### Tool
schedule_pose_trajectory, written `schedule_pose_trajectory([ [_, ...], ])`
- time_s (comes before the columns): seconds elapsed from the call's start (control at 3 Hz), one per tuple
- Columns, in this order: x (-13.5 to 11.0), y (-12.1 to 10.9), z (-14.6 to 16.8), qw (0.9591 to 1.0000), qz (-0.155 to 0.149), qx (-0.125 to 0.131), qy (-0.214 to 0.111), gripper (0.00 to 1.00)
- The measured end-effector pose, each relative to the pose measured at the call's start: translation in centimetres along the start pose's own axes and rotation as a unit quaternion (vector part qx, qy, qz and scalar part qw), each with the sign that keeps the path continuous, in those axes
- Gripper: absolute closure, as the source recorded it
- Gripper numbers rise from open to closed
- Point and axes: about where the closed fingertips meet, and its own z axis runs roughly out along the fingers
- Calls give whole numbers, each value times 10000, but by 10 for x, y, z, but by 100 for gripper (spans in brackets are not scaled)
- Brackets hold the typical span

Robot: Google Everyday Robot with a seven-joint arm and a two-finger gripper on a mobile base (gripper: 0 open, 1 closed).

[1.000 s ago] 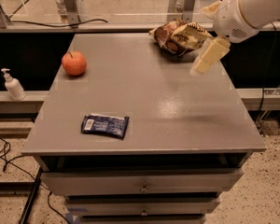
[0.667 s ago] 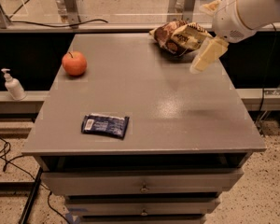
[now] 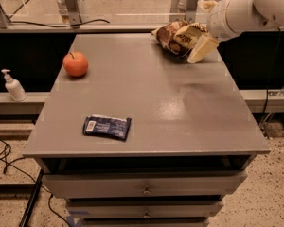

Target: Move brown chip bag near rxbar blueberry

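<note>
The brown chip bag (image 3: 176, 36), crinkled, dark brown and cream, lies at the far right of the grey table (image 3: 146, 93). The rxbar blueberry (image 3: 107, 126), a flat navy wrapper with a white patch at its left end, lies near the front left edge. My gripper (image 3: 203, 28) is at the bag's right end, on the white arm coming in from the upper right. It is open, with one cream finger (image 3: 201, 48) in front of the bag and the other behind it. The bag rests on the table.
A red-orange apple (image 3: 75, 64) sits at the far left of the table. A white pump bottle (image 3: 12, 86) stands on a ledge left of the table. Drawers (image 3: 144, 189) are below the tabletop. Cables lie on the floor at left.
My gripper has moved a little left and toward the back, closer onto the right end of the chip bag. The bag, bar and apple have not moved.
</note>
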Motion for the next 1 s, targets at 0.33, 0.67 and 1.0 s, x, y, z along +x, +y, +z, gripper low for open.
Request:
schedule_pose_trajectory([
  [0.33,10,-13,49,9999,39,-28,-161,0],
  [0.67,14,-17,80,9995,58,-87,-299,17],
  [1.0,19,-17,84,9994,64,-48,-342,41],
])
